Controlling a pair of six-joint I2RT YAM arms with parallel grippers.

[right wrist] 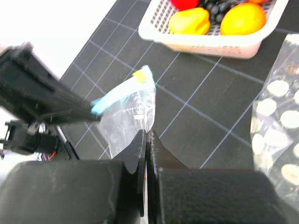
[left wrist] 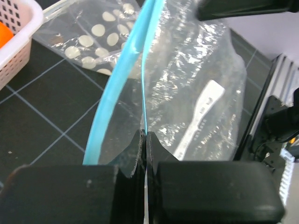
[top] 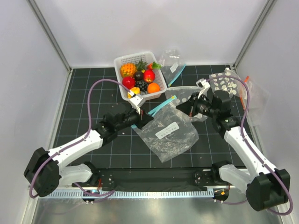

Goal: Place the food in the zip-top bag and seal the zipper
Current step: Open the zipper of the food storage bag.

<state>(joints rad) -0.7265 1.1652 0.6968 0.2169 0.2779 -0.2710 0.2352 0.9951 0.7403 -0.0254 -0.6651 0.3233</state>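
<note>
Left wrist view: my left gripper (left wrist: 145, 136) clamped shut on zip-top bag (left wrist: 196, 84) rim, zipper (left wrist: 114, 88) running straight ahead of it. My right gripper (right wrist: 147, 134) pinches same bag's clear film, bag slung between both. Food (right wrist: 243, 18) beyond grippers, in basket (right wrist: 210, 46) on counter (right wrist: 201, 102).

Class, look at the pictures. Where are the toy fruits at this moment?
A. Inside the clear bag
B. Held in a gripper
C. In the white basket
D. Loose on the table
C: the fruits all lie in the white basket at the far side of the table, and no fruit shows inside the clear bag.
</note>
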